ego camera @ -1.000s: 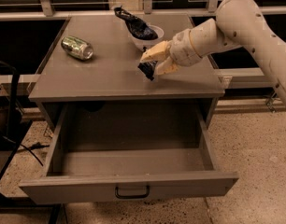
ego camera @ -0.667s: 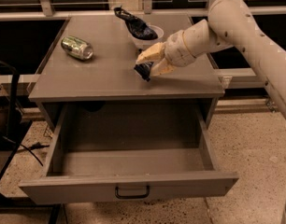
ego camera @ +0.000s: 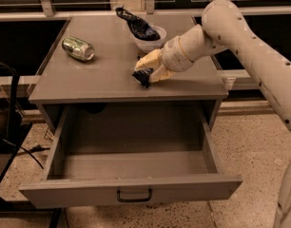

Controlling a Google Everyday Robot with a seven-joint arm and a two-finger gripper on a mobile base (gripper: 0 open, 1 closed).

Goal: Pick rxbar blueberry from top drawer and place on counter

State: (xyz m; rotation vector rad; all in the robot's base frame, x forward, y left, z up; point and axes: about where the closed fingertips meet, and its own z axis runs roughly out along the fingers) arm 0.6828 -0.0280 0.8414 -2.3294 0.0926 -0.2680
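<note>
The top drawer [ego camera: 131, 186] stands pulled out below the counter and shows nothing inside. My gripper [ego camera: 148, 71] is over the right middle of the counter [ego camera: 102, 75], its pale fingers [ego camera: 148, 60] shut on the rxbar blueberry [ego camera: 142, 76], a small dark bar. The bar's lower end is at or just above the counter surface; I cannot tell whether it touches. My arm reaches in from the upper right.
A green-silver can [ego camera: 78, 48] lies on its side at the counter's left rear. A white bowl [ego camera: 150, 38] with a dark floppy bag [ego camera: 136, 23] in it stands at the rear, just behind my gripper. A dark chair frame [ego camera: 12, 122] stands at the left.
My gripper has moved a little left and down toward the counter with the bar in it. The drawer, can and bowl have not moved.
</note>
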